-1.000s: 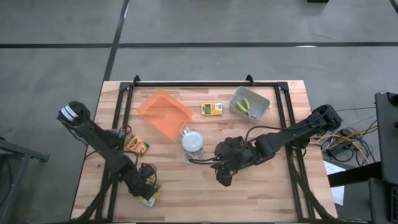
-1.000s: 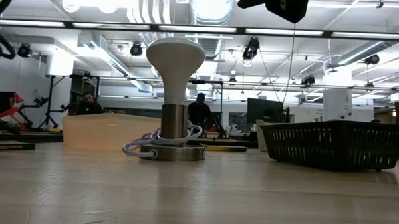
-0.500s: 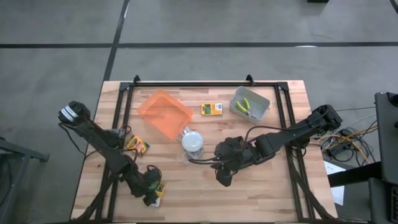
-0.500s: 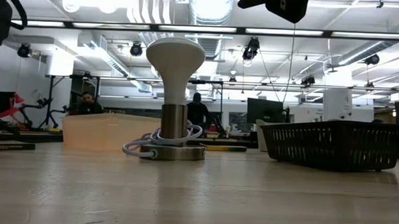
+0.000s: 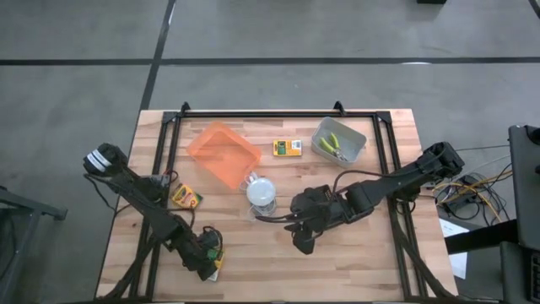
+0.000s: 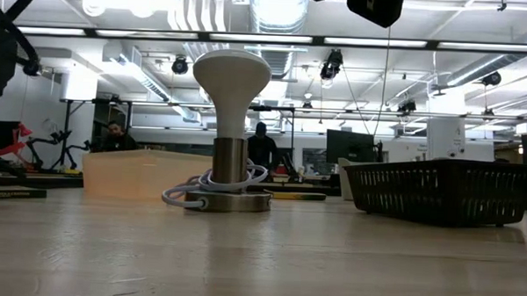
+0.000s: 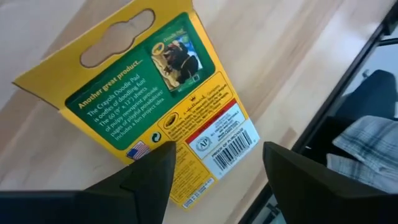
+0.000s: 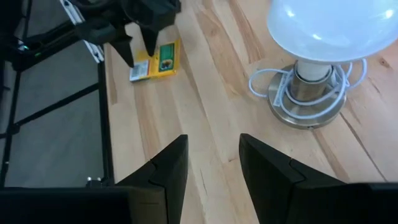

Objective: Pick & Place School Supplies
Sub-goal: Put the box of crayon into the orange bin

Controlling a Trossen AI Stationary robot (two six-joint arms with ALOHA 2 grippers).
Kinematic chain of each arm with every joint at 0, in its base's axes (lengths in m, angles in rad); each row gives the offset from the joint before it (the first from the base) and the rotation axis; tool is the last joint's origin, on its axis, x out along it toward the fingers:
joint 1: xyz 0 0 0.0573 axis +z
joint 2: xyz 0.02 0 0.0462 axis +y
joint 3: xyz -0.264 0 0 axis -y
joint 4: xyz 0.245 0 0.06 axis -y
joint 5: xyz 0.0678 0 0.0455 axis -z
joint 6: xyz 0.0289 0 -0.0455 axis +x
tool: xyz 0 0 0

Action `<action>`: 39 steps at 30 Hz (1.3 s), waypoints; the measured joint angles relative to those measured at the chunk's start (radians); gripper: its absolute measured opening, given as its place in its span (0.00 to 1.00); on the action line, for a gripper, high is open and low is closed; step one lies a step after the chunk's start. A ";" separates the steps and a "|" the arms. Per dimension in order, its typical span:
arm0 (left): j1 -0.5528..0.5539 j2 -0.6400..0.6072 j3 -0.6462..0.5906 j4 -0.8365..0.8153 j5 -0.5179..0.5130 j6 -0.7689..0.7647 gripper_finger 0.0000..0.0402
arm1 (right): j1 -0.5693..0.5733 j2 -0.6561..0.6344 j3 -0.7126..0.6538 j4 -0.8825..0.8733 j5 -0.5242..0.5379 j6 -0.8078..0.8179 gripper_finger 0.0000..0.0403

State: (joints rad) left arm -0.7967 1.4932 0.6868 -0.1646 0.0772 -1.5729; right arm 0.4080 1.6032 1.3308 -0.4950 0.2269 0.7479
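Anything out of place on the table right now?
One crayon box lies at the table's very front edge, under the open left end effector, apart from the others. Nothing looks spilled or damaged.

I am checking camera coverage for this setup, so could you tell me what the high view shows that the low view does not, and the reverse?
Only the high view shows the left gripper open over a yellow-and-green box at the table's near edge, the right gripper, two more boxes and the yellow-green tools in the grey tray. Only the low view shows the room behind, with people. Both show the white domed lamp and the orange tray.
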 joint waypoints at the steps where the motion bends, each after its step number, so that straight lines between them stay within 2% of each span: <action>1: 0.003 0.009 0.000 0.007 0.000 0.000 0.62 | 0.000 0.000 0.000 0.007 0.000 0.000 0.35; 8: 0.060 0.026 0.000 0.043 -0.037 0.009 0.62 | 0.009 0.000 -0.001 0.018 -0.061 0.003 0.34; 13: 0.111 0.026 -0.001 0.046 -0.089 0.009 0.62 | 0.036 0.014 -0.017 0.093 -0.074 0.000 0.35; 17: 0.146 0.029 -0.004 0.075 -0.171 0.013 0.62 | 0.050 0.065 -0.018 0.155 -0.072 -0.010 0.35; 24: 0.198 0.033 -0.008 0.243 -0.272 0.122 0.62 | 0.050 0.204 -0.018 0.276 -0.071 -0.061 0.34; 32: 0.245 0.040 -0.006 0.262 -0.262 0.169 0.62 | 0.050 0.335 -0.018 0.409 -0.070 -0.047 0.34; 39: 0.249 0.019 0.004 0.269 -0.114 0.156 0.62 | 0.050 0.374 -0.017 0.468 -0.068 -0.073 0.34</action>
State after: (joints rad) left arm -0.5476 1.5120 0.6905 0.1040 -0.0372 -1.4165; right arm 0.4580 1.9767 1.3140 -0.0272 0.1586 0.6745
